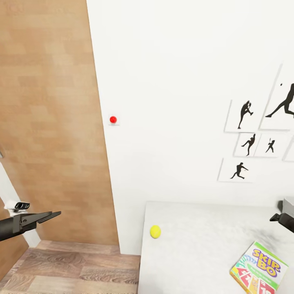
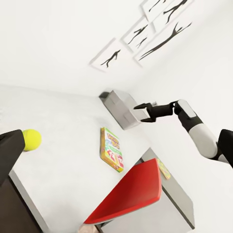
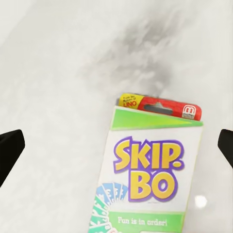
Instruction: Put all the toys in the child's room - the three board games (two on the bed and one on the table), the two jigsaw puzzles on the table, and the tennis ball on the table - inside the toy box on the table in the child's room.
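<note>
Your right gripper (image 3: 116, 145) hangs over the table (image 1: 196, 228) with its jaws spread wide, and the Skip-Bo box (image 3: 145, 174) lies flat directly beneath them, nearer one jaw than the other. It's a stiff, light cardboard box with a glossy face, so it'll likely slide if you nudge it. Take it across its narrow width, by the long edges, jaws squared to it. Further out, the tennis ball (image 1: 155, 231) sits near the table's edge, well apart from the box; it's light and will roll at a touch. Your left gripper (image 1: 51, 215) is off the table, holding nothing; I can't tell how wide its jaws stand. Beyond the game box, the grey toy box (image 2: 121, 108) waits by the wall.
</note>
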Controlling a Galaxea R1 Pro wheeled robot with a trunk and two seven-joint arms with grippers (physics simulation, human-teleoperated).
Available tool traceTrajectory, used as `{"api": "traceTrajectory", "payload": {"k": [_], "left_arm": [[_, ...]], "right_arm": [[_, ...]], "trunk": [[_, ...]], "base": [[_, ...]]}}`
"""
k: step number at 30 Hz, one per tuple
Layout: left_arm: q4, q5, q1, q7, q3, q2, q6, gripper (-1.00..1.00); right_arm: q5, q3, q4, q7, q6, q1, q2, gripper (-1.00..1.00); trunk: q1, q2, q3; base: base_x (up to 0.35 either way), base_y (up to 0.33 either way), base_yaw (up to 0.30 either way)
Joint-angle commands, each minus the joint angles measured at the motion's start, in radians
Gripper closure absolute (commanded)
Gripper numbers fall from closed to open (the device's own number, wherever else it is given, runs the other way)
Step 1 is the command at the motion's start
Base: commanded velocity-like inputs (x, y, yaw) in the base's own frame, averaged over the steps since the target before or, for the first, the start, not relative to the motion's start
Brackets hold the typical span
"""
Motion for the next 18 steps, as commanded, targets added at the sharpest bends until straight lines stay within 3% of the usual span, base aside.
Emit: {"api": "traceTrajectory", "payload": {"k": [1,18], "left_arm": [[0.000,0.000,0.000,-0.004,0.000,0.000,0.008,-1.00],[-0.001,0.000,0.000,-0.004,-0.001,0.000,-0.001,-1.00]], "right_arm": [[-0.011,-0.001,-0.001,-0.010,0.002,0.000,0.000,-1.00],[-0.013,0.000,-0.001,-0.008,0.002,-0.003,-0.003,-1.00]], "trunk": [[0.000,-0.001,-0.002],[0.000,-0.001,-0.030]], "base": [[0.000,-0.022,0.000],[0.000,-0.085,0.000]]}}
